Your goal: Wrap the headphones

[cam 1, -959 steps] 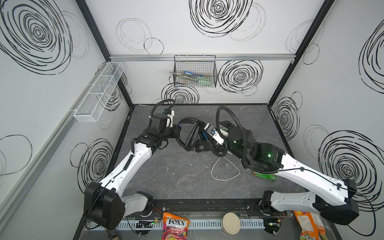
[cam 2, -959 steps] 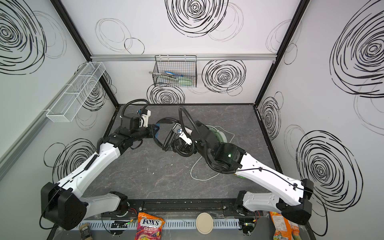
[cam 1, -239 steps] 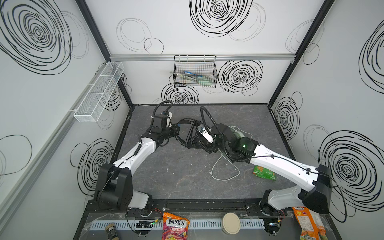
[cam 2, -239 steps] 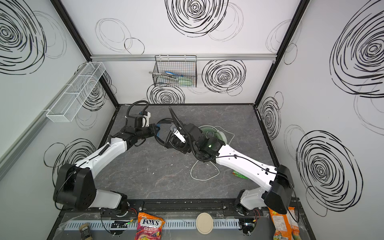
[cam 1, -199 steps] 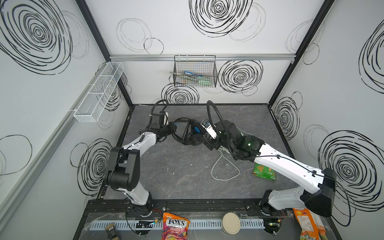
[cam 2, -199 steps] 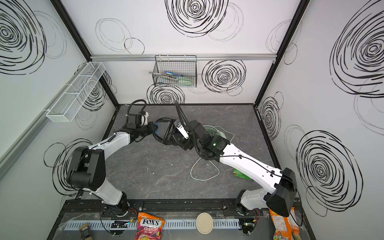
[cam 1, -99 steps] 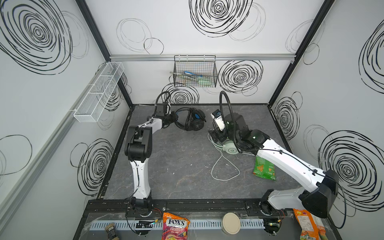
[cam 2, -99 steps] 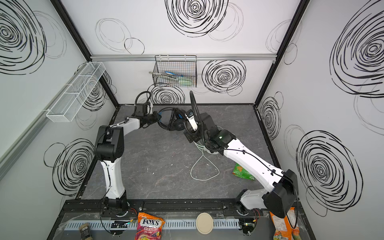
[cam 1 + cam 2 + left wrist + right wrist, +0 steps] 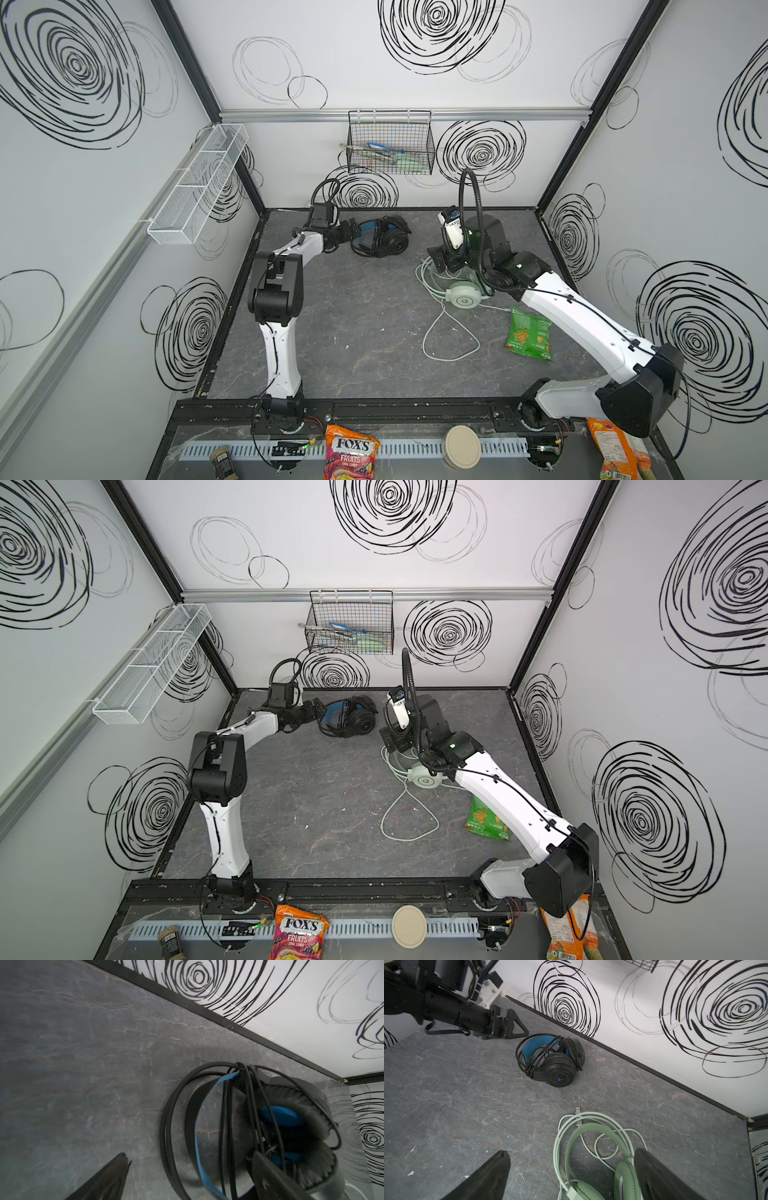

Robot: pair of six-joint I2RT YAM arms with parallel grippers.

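Straight below the wire basket (image 9: 390, 143) on the back wall, down on the grey tabletop (image 9: 353, 332): the black headset (image 9: 380, 239), on its side close to the wall. Black cable (image 9: 167, 1130) looped in several turns round the blue band and the ear cups.

Below the basket's left corner: the left gripper (image 9: 352, 233), jaws spread wide, clamping nothing. Tips just beside the blue band; touching or not, impossible to tell. In the left wrist view, band and cable loops framed between the two dark fingers (image 9: 108, 1178).

Below the basket and off to its right, farther out from the wall: the green headset (image 9: 463, 295), flat on the tabletop. Pale cable (image 9: 451, 336) loose, sprawling in open loops away from the basket toward the front. Plug (image 9: 577, 1110) bare on the tabletop, on the side of the loops toward the basket.

Over that green headset: the right gripper (image 9: 572, 1152), jaws wide too, gripping nothing. One finger (image 9: 660, 1178) above a green ear cup, the other above bare tabletop; both well clear of the headset.

Farther from the basket, front right: a green snack bag (image 9: 530, 332), near the loose cable.
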